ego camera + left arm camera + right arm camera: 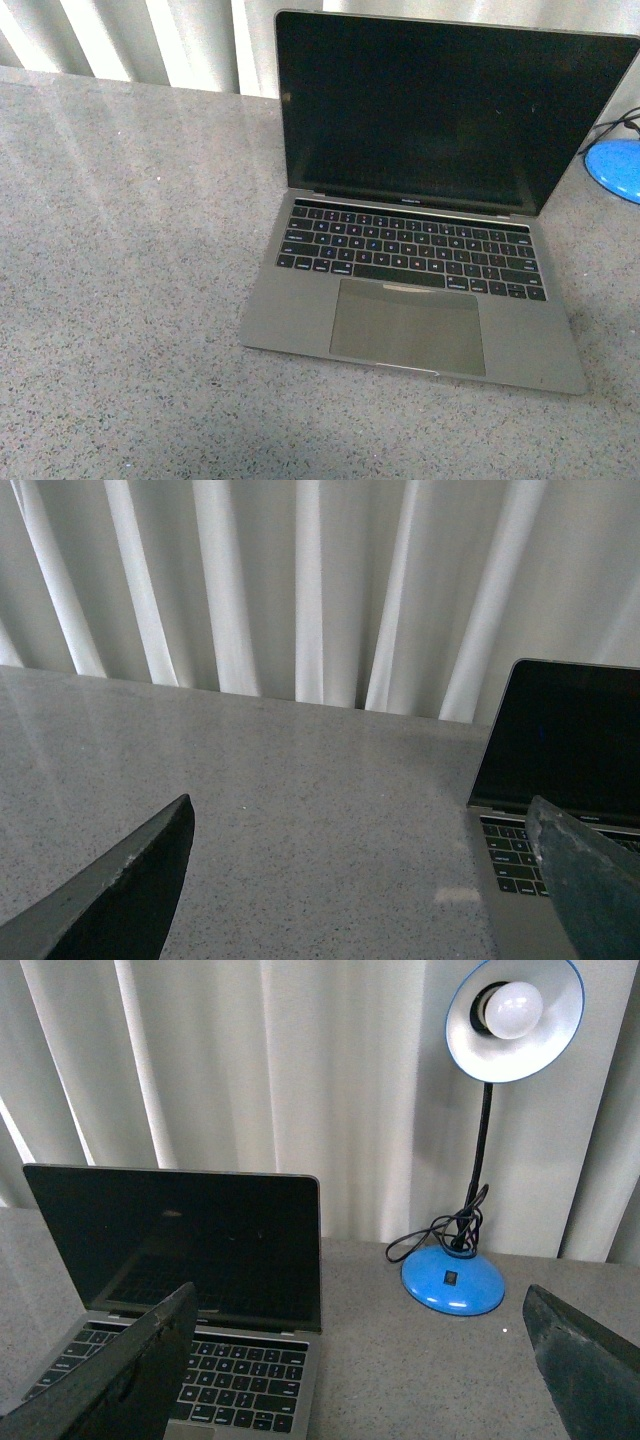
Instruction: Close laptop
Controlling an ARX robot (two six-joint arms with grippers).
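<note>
ok so standing here watching: the left gripper (358, 815) has its 2 dark fingers (120, 890) spread wide, with mostly bare tabletop showing between them. Right gripper (360, 1300) is the same deal, wide apart and holding nothing. Neither one is touching anything.

The laptop (410, 260) sits ahead of the robot at roughly 1 o'clock, flat on the grey speckled table (130, 280). From the left wrist camera, 1 corner of it peeks out from behind a finger. From the right wrist camera it's partly behind 1 finger as well, so it's well apart from both claws.

The lid is up and leaning back a little, and the black screen (430, 110) faces the robot. The hinge end points to 12 o'clock and the trackpad (408, 328) end to 6, with the keys (415, 250) in between. Its long side runs about 9 to 3, twisted a hair clockwise so the right front corner comes nearer.

At 12 o'clock the table's back edge meets a white pleated curtain (180, 40), and the lid stands near that edge. There's a big stretch of tabletop out at 9 o'clock, plus a strip at 6. At 2 o'clock of the laptop, near but not touching, is a blue desk lamp (452, 1282) with a black cord (440, 1230) looped at its base.
</note>
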